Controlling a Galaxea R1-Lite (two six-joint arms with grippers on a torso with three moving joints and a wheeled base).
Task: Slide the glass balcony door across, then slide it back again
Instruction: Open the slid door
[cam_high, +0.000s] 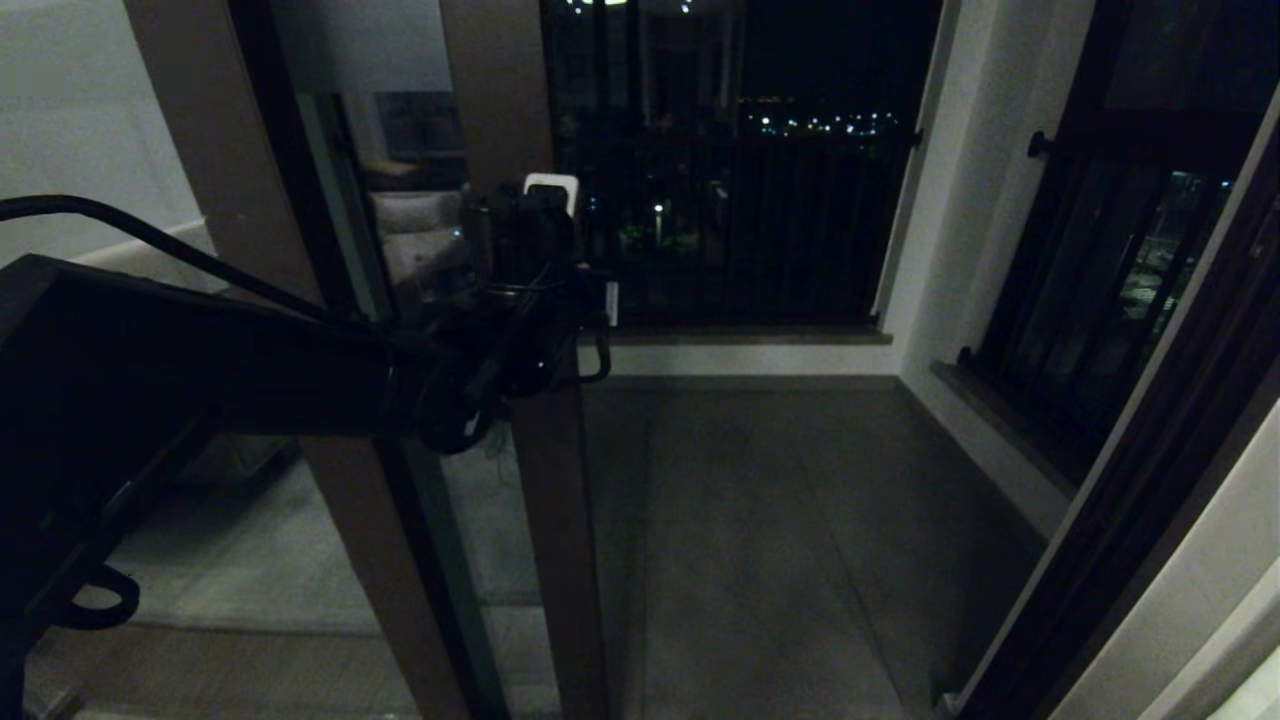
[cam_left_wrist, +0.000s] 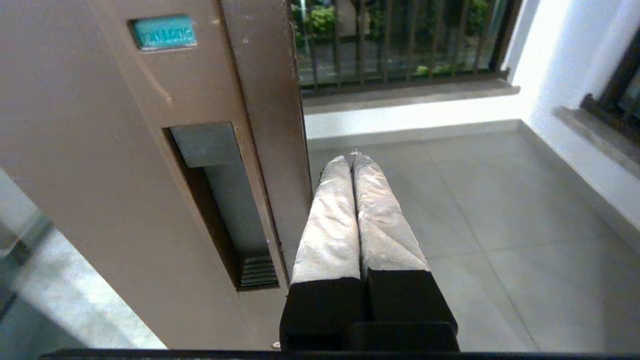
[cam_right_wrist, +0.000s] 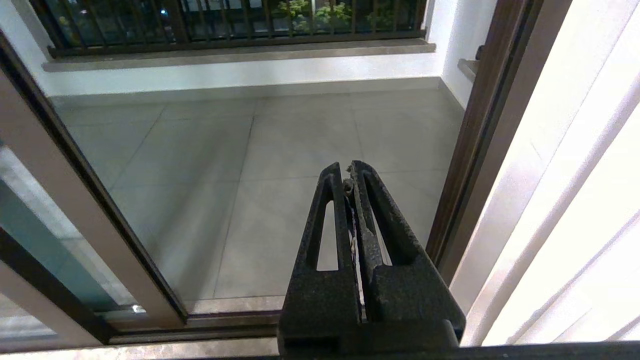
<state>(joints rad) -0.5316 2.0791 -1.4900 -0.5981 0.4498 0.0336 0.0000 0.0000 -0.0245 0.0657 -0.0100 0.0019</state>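
Note:
The glass balcony door (cam_high: 562, 560) stands at the left with its brown stile upright, and the opening to the balcony lies to its right. In the left wrist view the stile (cam_left_wrist: 260, 100) shows a slim recessed handle (cam_left_wrist: 220, 200) and a small green label (cam_left_wrist: 163, 32). My left gripper (cam_left_wrist: 351, 159) is shut with nothing between its taped fingers (cam_left_wrist: 330, 225). It sits right beside the stile's edge on the opening side, outside the handle recess; in the head view the left gripper (cam_high: 603, 300) is at handle height. My right gripper (cam_right_wrist: 347, 170) is shut and empty, low before the threshold.
The tiled balcony floor (cam_high: 780, 520) lies beyond the opening. A dark barred window (cam_high: 740, 200) fills the far wall and another (cam_high: 1110, 260) the right wall. The dark door jamb (cam_right_wrist: 480, 150) bounds the opening on the right. The floor track (cam_right_wrist: 225, 320) runs along the threshold.

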